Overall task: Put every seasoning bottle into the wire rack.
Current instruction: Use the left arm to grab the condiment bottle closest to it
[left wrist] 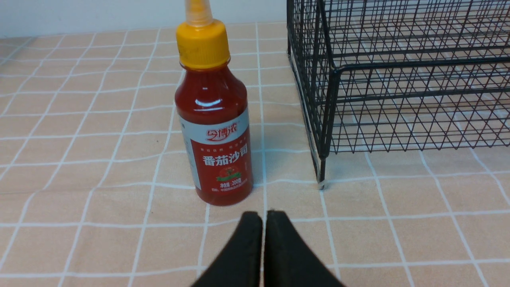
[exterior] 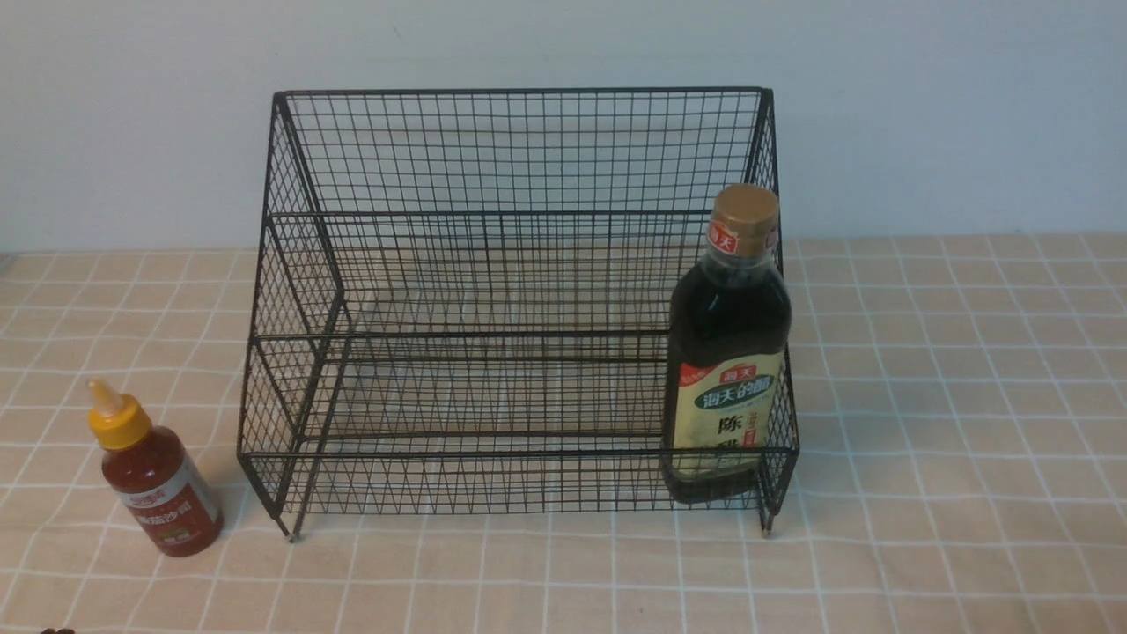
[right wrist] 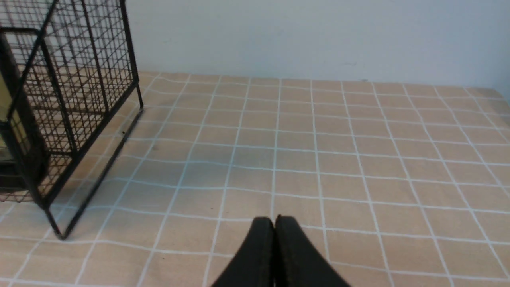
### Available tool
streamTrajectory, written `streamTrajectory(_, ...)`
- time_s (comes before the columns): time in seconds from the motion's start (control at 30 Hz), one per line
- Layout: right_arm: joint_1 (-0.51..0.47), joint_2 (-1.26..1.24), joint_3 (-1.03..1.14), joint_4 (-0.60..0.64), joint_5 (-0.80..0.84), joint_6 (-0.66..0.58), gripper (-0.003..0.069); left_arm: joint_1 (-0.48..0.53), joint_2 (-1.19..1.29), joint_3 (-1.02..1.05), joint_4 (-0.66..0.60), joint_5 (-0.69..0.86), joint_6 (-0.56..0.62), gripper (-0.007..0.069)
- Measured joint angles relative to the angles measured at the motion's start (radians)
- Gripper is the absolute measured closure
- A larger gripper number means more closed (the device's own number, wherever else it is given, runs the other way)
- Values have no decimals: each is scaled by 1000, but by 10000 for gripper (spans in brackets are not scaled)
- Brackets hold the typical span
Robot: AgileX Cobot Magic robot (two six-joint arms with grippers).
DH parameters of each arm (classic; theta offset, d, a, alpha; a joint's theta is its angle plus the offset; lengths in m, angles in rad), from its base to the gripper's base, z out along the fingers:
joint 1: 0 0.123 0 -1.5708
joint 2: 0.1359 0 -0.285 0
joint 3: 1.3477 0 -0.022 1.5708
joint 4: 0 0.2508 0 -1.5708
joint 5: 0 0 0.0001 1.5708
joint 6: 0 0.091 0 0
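Lower left, red bottle (exterior: pixel 157 480) says 番茄沙司. Dark bottle (exterior: pixel 726 352), right side inside rack (exterior: pixel 519 214), says 海天. Left gripper (left wrist: pixel 265 216) and right gripper (right wrist: pixel 275 220) are pinched closed, empty.

A staged kitchen-style tabletop. A checked peach tablecloth (exterior: pixel 968 396) meets a plain pale wall (exterior: pixel 132 132). The props are a wire rack (exterior: pixel 519 91), a dark seasoning bottle (exterior: pixel 726 352) and a red-sauce bottle (exterior: pixel 158 480).

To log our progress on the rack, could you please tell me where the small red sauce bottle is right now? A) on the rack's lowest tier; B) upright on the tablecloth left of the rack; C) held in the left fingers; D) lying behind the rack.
B: the red sauce bottle stands upright on the tablecloth outside the left side of the rack; only the dark bottle sits in the lowest tier.
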Motion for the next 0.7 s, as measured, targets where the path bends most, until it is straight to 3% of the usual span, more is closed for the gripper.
streamTrajectory(0.7,21,-3,0,0,0,0,672,0,0,0,0,0,0,631)
